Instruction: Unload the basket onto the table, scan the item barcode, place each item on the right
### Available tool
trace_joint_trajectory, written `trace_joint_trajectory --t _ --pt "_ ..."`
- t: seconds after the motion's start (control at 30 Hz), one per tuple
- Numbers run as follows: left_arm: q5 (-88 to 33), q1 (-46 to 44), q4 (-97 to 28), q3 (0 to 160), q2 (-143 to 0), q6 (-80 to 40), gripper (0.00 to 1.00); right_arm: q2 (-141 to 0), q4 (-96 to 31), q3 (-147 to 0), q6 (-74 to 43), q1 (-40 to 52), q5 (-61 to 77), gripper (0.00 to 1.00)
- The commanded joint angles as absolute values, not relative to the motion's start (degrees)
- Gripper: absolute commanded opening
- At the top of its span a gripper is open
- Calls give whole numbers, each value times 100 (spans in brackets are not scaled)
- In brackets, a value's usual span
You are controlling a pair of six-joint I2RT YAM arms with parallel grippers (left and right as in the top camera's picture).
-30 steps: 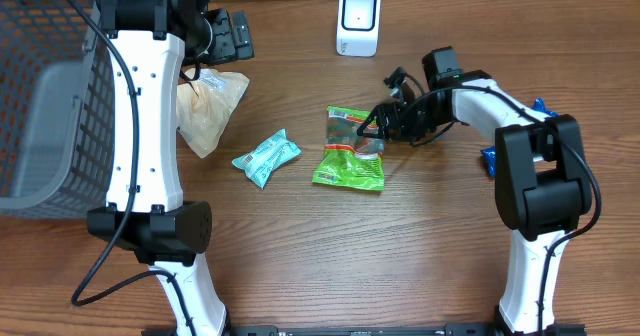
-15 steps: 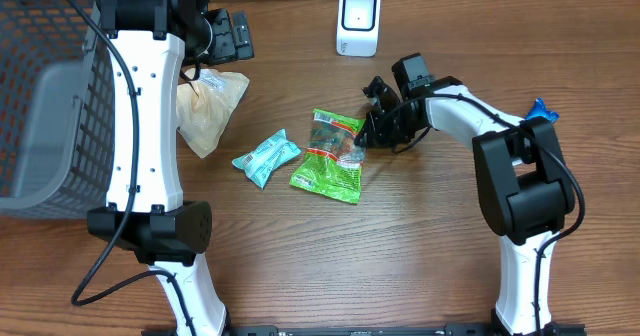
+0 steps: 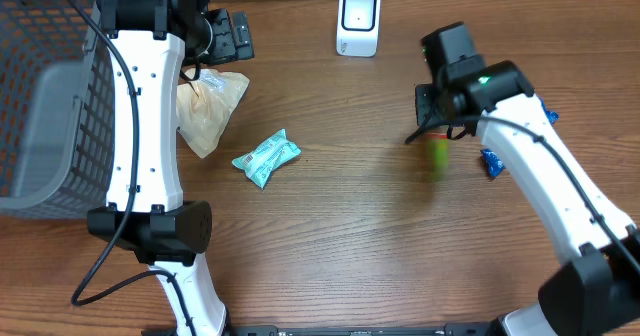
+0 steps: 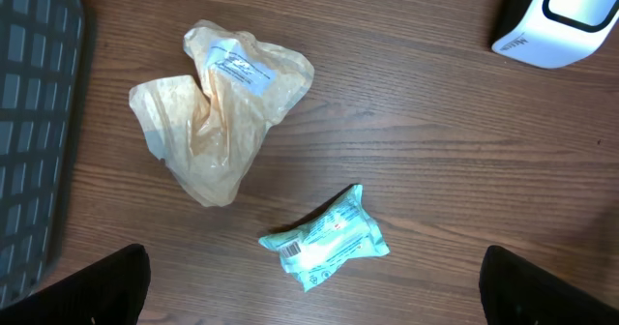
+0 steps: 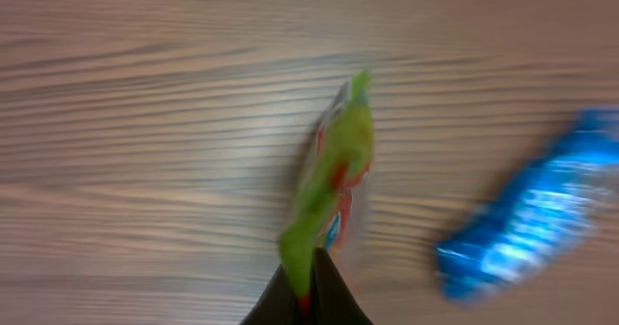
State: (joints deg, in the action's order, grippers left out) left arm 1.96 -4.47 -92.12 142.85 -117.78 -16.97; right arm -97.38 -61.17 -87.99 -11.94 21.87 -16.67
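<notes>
Brown wood-grain table (image 3: pixel 330 246), dark streaked grain, light seemingly soft and even

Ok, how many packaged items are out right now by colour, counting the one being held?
Green packet: 1
Blue packet: 1
Teal packet: 1
Tan bag: 1
Total: 4

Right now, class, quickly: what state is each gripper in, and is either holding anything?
Left gripper: open, holding nothing.
Right gripper: closed on the green packet.
</notes>
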Motion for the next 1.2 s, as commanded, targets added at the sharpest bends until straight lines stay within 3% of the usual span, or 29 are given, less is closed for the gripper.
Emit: trace_joint_trajectory --t 0.0,0.27,0.3,0.37,0.4,0.43,0.47,0.63,0.73,0.8,0.9,1.0,1.17 --pt "189 -451 -9207 14250 -11690 -1673 100 -9826 -6202 -8954 -1352 2834 -4034 4" --pt "187 -451 -9207 14250 -11690 -1673 100 -10895 -5367 -8954 -1293 3763 -3647 7" --pt "189 -451 -9207 14250 -11690 -1673 100 -11052 -5262 -8954 -1173 3824 -3308 12" --pt "189 -451 -9207 14250 -11690 -1673 100 -11327 -5109 -8954 -888 3929 -2429 38" --pt "189 -451 -9207 14250 -11690 -1673 100 -11397 -5068 -8954 -766 3970 -2093 40" --pt "189 -451 -9207 14250 -11690 -1673 100 -11443 -5041 -8954 -672 4016 -1752 35" --pt "189 -451 -9207 14250 -11690 -1673 100 -11467 -4967 -8954 -663 4117 -1339 17" --pt "189 -451 -9207 14250 -11690 -1673 100 -11316 -4871 -9098 -923 4185 -1151 14" --pt "189 -451 -9207 14250 -11690 -1673 100 -11148 -5183 -9314 -1887 3942 -1041 43" --pt "189 -451 -9207 14250 -11690 -1673 100 -11021 -5511 -9391 -2797 3686 -663 68" --pt "189 -451 -9207 14250 -11690 -1673 100 -10960 -6025 -9384 -3990 3183 246 89" --pt "187 -451 -9207 14250 -11690 -1673 100 -10984 -6230 -9190 -4123 2755 869 100" --pt "189 -451 -9207 14250 -11690 -1673 100 -10984 -5739 -8512 -4403 2536 1645 100"
